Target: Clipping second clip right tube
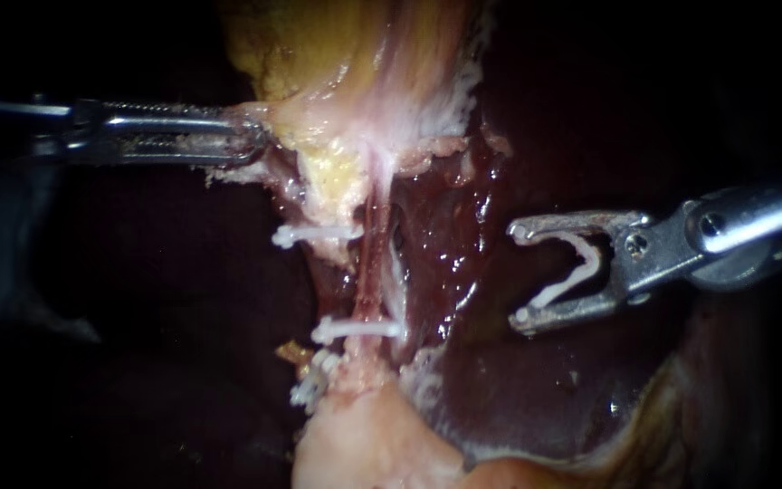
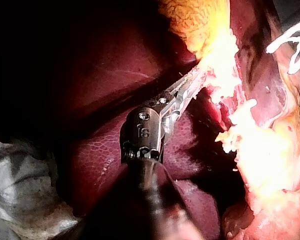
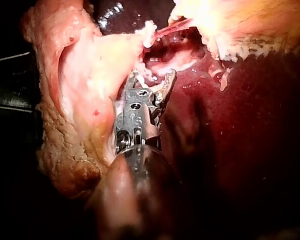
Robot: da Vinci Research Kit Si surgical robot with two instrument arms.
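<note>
clips (image 1: 317, 234) across tubes (image 1: 371, 272), liver (image 1: 500, 380) behind

- Jaw tips of my left instrument (image 1: 257, 145) lay buried in the pale tissue (image 1: 309, 127) they clamped.
- My right instrument (image 1: 518, 276), holding a clip (image 1: 581, 267), ran off the edge.
- I could not count the lowest clips (image 1: 314, 380).

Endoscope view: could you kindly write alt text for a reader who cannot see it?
The right instrument holds a loaded clip in wide jaws, apart from the tubes, which carry white clips. The left instrument grips pale tissue above them.
</note>
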